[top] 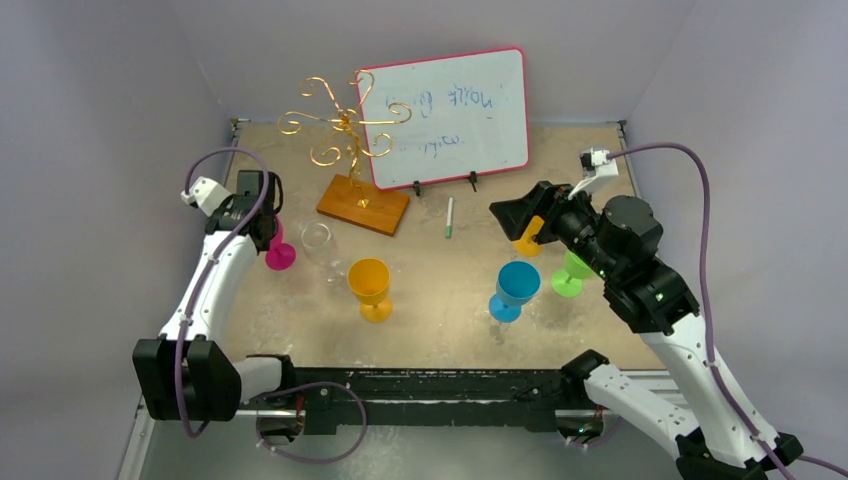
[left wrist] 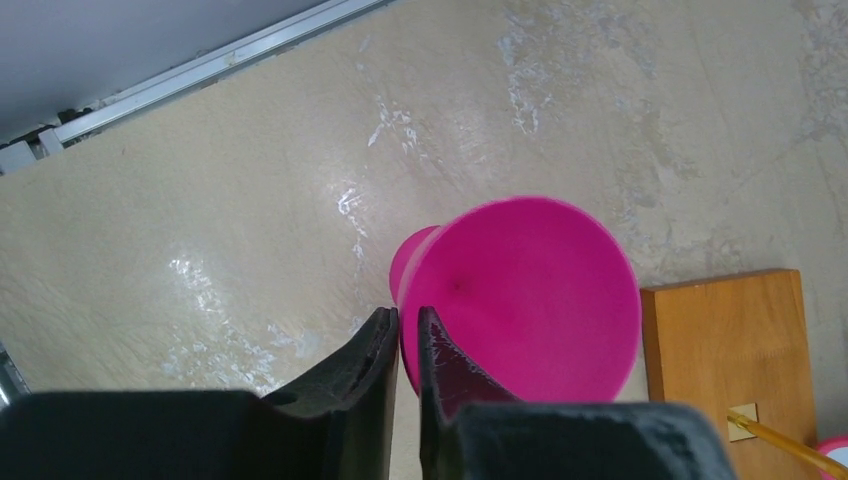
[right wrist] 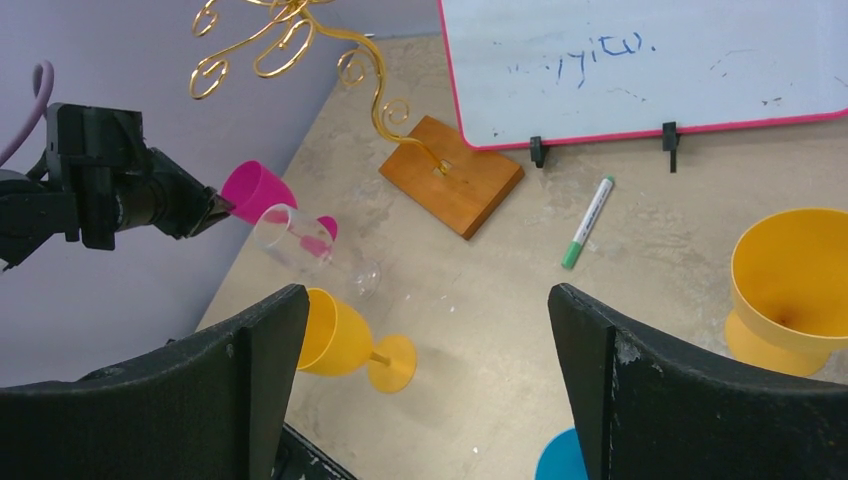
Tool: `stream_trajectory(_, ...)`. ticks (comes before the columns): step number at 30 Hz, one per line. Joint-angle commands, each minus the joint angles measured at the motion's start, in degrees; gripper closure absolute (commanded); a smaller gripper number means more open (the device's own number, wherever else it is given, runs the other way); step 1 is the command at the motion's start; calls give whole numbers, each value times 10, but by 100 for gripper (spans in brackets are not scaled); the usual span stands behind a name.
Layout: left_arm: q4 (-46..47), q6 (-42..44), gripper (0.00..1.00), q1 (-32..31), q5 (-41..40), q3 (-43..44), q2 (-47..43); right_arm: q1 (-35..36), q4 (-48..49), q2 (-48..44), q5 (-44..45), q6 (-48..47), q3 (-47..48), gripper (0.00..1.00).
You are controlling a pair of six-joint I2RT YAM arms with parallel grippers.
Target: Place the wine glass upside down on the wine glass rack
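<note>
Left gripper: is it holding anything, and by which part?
The left gripper pinches the pink glass by its rim. The right gripper is open and empty.

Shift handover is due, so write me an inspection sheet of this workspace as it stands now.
Surface: beige table, scuffed with pale patches; no spill seen.
Job's things: clear wine glass on the table, not hung; gold rack on a wooden base, arms bare.
Clutter: pink cup, middle yellow cup, right yellow cup, blue cup, green cup, marker, whiteboard.
Grippers: left gripper appears pinched on the pink cup's rim; right gripper open, empty.
Cables: left purple cable and right purple cable loop off the arms.
Surroundings: grey walls; nothing else seen.
</note>
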Motion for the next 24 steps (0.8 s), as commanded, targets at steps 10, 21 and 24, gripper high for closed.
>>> stream_trajectory(10,-34,36,100,9,-52,64,-46,-3,60,13,-41,-19,2,20)
stream_trajectory(21,-70,184,100,9,4,205,-115,-1,129,49,-51,-79,-6,27)
stream_trajectory(24,-79,216,100,7,26,242,-121,1,166,49,-56,-117,-7,27)
